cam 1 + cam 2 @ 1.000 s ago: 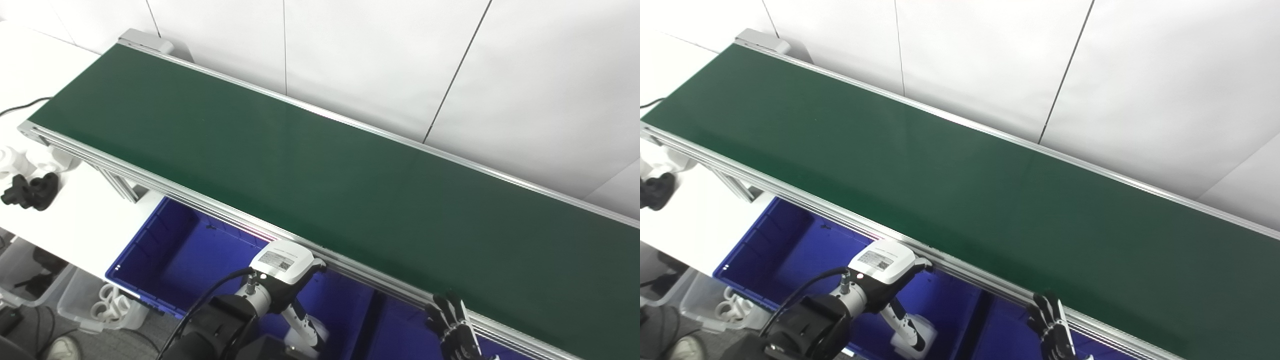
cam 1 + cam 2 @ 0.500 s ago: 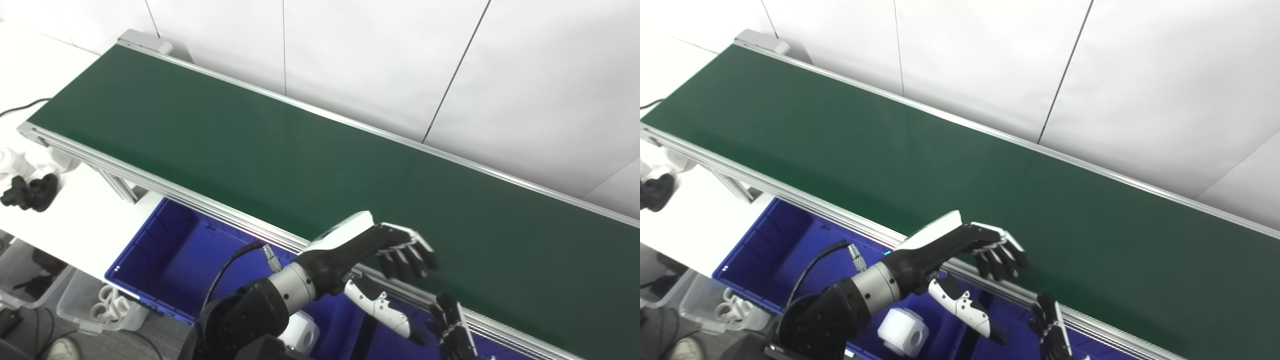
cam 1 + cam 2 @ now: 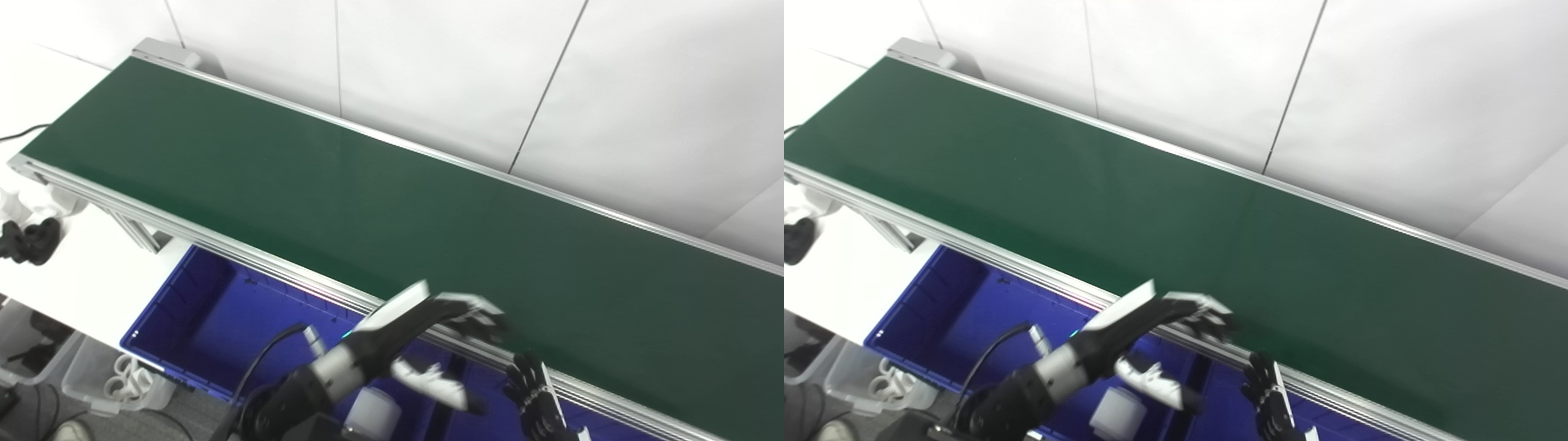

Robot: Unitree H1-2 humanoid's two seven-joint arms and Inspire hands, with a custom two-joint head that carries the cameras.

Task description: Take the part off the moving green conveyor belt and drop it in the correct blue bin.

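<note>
Left hand hovers empty, fingers loosely curled and apart, over the near rail of the bare conveyor belt, ready for a part; my white part lies in the blue bin below.

The left hand has a white back shell, black fingers and a white thumb on a silver-banded black forearm with a black cable, while the right hand is black and white.
</note>
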